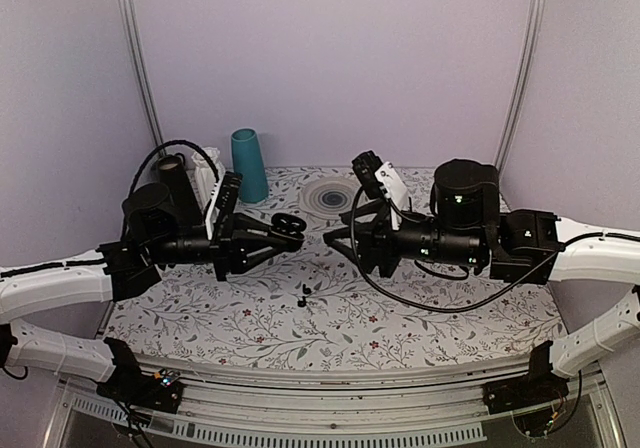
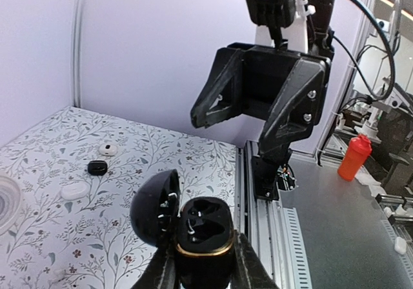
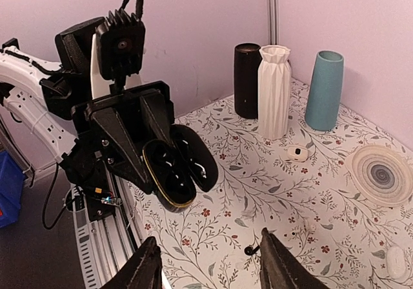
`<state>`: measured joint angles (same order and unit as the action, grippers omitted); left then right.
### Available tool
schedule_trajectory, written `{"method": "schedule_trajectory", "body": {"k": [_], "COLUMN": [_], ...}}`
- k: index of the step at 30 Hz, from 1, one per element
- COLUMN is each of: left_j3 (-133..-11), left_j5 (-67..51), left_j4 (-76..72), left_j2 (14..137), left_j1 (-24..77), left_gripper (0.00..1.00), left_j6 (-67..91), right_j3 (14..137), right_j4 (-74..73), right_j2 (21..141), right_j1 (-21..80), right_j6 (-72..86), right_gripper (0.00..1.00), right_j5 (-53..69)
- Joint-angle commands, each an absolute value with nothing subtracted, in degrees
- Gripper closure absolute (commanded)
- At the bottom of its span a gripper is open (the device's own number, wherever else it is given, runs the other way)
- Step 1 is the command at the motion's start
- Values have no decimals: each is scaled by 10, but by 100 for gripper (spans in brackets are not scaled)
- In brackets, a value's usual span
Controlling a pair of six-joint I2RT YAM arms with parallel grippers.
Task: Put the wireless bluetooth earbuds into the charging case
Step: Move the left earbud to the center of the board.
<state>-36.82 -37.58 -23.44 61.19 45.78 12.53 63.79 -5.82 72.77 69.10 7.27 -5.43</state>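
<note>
- Inside the charging case (image 2: 205,228), the contents are too dark to make out.
- Black, gold-rimmed, lid (image 2: 155,205) swung open; left gripper (image 2: 206,263) clamps it.
- Right gripper (image 3: 208,237) gapes, empty.

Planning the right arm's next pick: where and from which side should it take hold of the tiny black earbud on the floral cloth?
Probably across the rounded body of the tiny black earbud, straight down from above: it lies low on the floral tablecloth, so only its sides are free. The open right gripper should centre over it first.
</note>
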Motion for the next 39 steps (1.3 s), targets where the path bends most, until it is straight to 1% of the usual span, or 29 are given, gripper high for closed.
{"method": "schedule_trajectory", "body": {"k": [1, 4, 11, 14, 20, 29, 31, 37, 39], "left_j3": [-355, -353, -360, -365, -369, -377, -382, -395, -401], "left_j5": [-354, -353, -351, -363, -374, -394, -395, -398, -399], "left_j4": [-263, -265, -272, -274, -275, -274, -268, -256, -253], "left_j2": [589, 589, 590, 592, 587, 578, 577, 580, 583], "left_j1": [423, 401, 356, 339, 315, 283, 279, 270, 266], "left_gripper": [100, 100, 100, 100, 100, 100, 100, 100, 100], "left_j6": [142, 147, 156, 160, 156, 158, 157, 151, 149], "right_j3": [617, 602, 572, 558, 541, 593, 611, 687, 714], "right_j4": [-25, -13, 9, 15, 31, -5, -21, -58, -77], "right_j2": [702, 697, 700, 710, 741, 854, 889, 998, 1029], "right_j1": [667, 648, 611, 602, 591, 590, 590, 590, 589], "right_j6": [103, 120, 160, 173, 198, 227, 241, 278, 306], "right_gripper": [46, 43, 42, 38, 38, 38, 40, 58, 61], "right_j5": [-40, -37, -67, -92, -114, -41, -26, 23, 18]}}
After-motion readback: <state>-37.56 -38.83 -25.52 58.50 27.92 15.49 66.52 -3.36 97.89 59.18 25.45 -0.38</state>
